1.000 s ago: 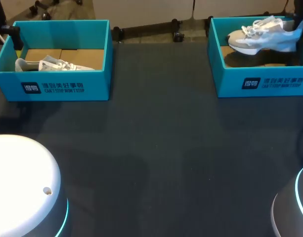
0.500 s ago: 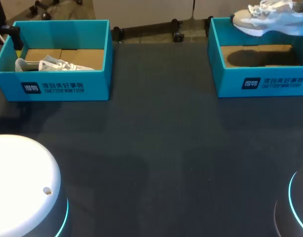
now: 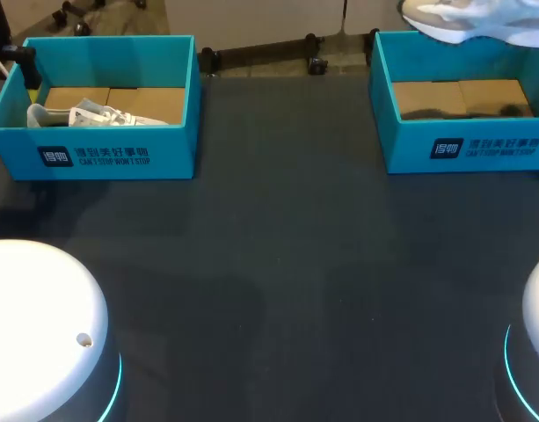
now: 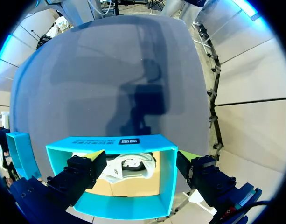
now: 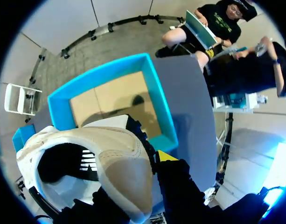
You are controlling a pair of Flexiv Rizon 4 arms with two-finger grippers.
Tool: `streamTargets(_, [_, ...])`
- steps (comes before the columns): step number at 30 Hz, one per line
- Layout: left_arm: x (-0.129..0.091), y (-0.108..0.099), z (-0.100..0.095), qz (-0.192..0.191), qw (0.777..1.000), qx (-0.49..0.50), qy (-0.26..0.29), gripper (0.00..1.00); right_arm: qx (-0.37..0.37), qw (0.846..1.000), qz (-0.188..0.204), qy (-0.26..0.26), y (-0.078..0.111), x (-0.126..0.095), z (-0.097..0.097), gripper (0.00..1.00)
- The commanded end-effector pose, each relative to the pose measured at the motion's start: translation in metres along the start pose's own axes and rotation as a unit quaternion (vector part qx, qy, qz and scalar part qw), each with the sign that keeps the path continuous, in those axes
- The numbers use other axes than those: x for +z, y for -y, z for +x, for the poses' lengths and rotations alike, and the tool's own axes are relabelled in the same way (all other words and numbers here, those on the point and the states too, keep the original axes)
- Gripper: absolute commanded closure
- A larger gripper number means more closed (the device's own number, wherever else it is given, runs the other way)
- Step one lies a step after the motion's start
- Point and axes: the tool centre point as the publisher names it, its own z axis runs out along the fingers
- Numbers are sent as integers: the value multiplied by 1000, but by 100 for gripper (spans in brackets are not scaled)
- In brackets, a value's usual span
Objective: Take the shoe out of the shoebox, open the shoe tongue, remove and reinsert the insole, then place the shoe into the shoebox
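The white and grey mesh sneaker (image 3: 476,18) hangs in the air at the far right, directly above the open teal cardboard shoebox on the right (image 3: 462,145) and clear of its walls. Your right gripper (image 5: 152,156) has it: in the right wrist view the fingers are clamped on the heel end, and the shoe's dark opening shows just beside them.

In the head view the sneaker's long axis runs left to right. The toe points left toward the middle of the dark table (image 3: 278,264), and the heel runs out of sight to the right.

The bare table lies nearer than the box and to the left of the shoe, so I'd judge the carry should go toe-first that way.

Your left gripper (image 4: 143,170) is well apart from all this. It is spread wide over the matching teal shoebox on the far left (image 3: 102,154), where a second pale sneaker (image 3: 84,114) lies inside. The right arm is plainly the nearer one.
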Motion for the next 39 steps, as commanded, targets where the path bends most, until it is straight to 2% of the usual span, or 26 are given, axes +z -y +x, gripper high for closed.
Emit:
streamTargets(1, [0, 2, 0, -2, 1000, 0, -1, 0, 4, 992, -128, -4, 113, -17, 8, 100])
streamTargets(5, [0, 2, 0, -2, 1000, 0, -1, 0, 0, 991, -133, 5, 152, -19, 27, 100])
streamTargets(7, [0, 2, 0, -2, 1000, 0, -1, 0, -8, 991, -136, 3, 163, -18, 33, 100])
streamTargets(8, [0, 2, 0, -2, 1000, 0, -1, 0, -14, 990, -137, 9, 178, -17, 41, 100])
streamTargets(16, [0, 2, 0, -2, 1000, 0, -1, 0, -23, 990, -136, 2, 229, -9, 56, 100])
streamTargets(18, [0, 2, 0, -2, 1000, 0, -1, 0, -20, 992, -123, 2, 233, -5, 57, 100])
streamTargets(34, [0, 2, 0, -2, 1000, 0, -1, 0, -20, 992, -123, 2, 233, -5, 57, 100])
streamTargets(36, [0, 2, 0, -2, 1000, 0, -1, 0, -25, 992, -127, -1, 238, -6, 60, 100])
streamTargets(39, [0, 2, 0, -2, 1000, 0, -1, 0, -38, 991, -129, 19, 262, 9, 76, 100])
